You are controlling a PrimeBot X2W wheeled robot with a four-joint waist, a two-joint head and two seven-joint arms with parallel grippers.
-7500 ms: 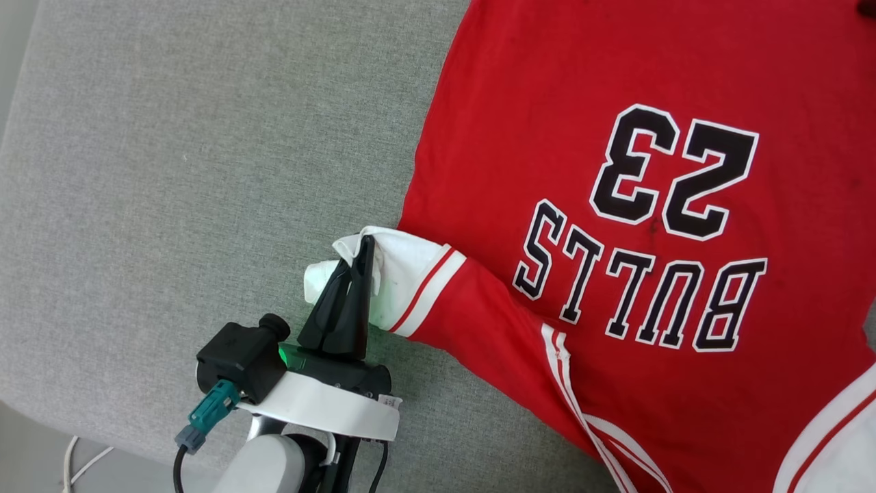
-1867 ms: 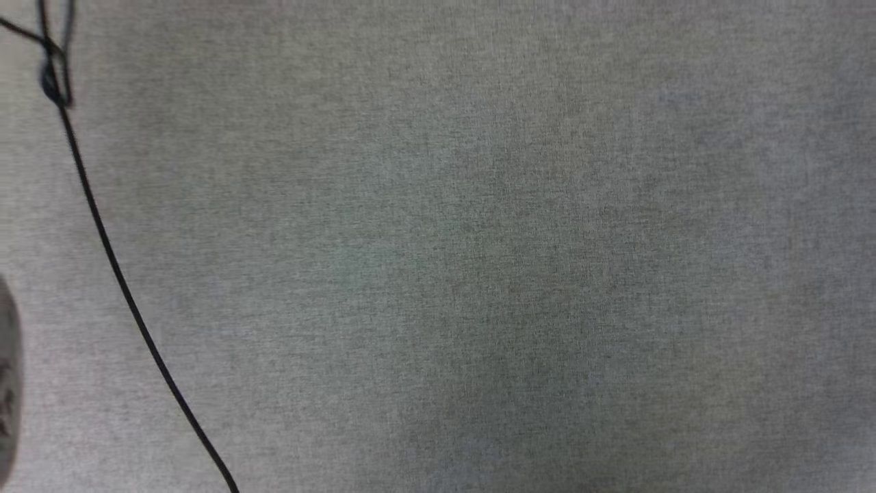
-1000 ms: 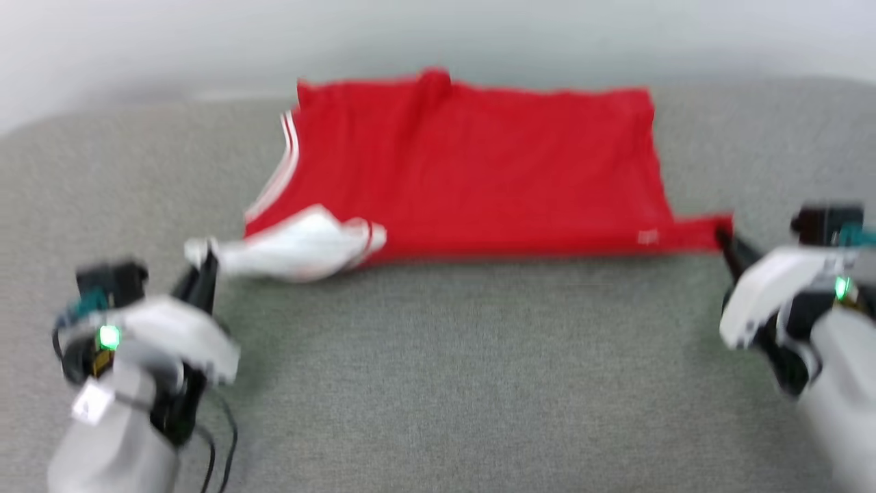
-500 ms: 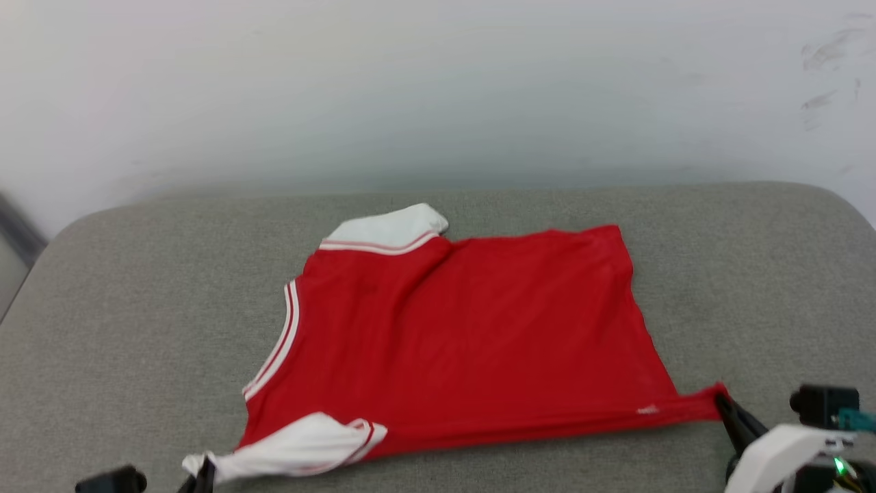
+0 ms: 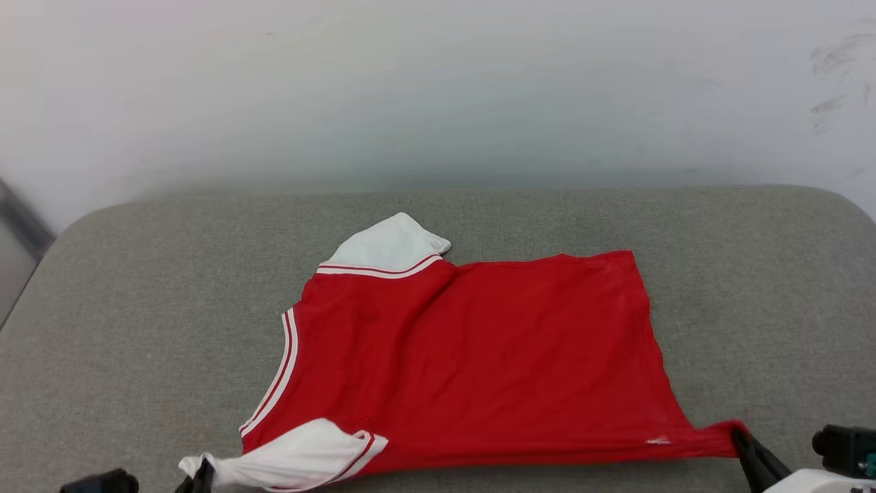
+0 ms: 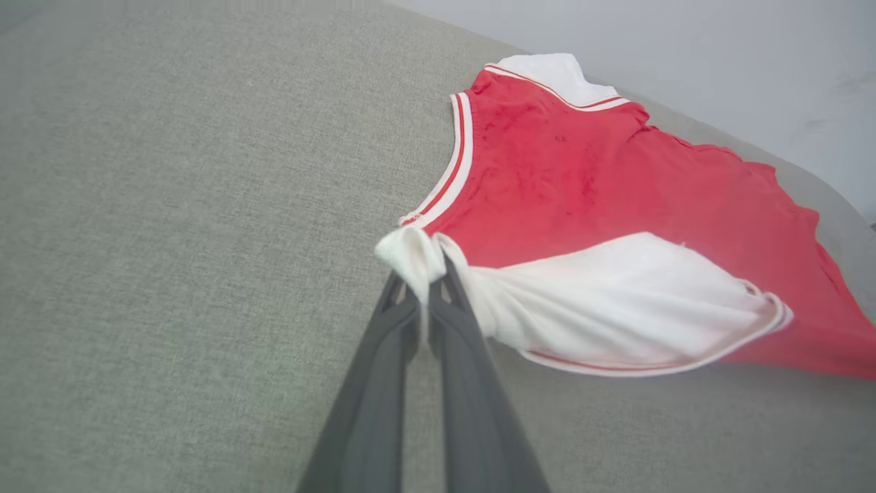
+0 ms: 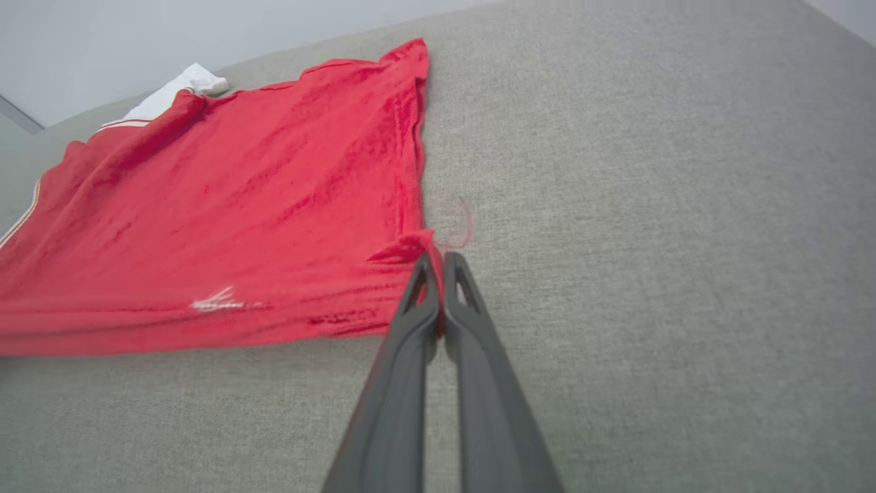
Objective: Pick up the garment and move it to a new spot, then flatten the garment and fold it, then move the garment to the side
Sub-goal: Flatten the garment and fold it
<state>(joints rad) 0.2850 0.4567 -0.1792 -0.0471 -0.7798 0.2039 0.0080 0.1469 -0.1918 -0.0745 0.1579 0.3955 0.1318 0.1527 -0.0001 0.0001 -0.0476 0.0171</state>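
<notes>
On the grey bench (image 5: 137, 308) below the white wall (image 5: 438, 89), the garment (image 5: 479, 356) now lies spread plain red side up; seconds ago its lettered face showed. The left tool (image 6: 426, 291), pressed together, pinches the sleeve tip (image 6: 407, 253) on the side away from the wall; the right tool (image 7: 440, 274) likewise pinches the hem corner (image 7: 404, 250) there. Relocation looks done and flattening seems underway. No container is present.

Head view: we look forward and down from high over grey cushion (image 5: 137, 308). Wrist views: we sit low, close, at opposite corners. All share garment (image 5: 479, 356).
</notes>
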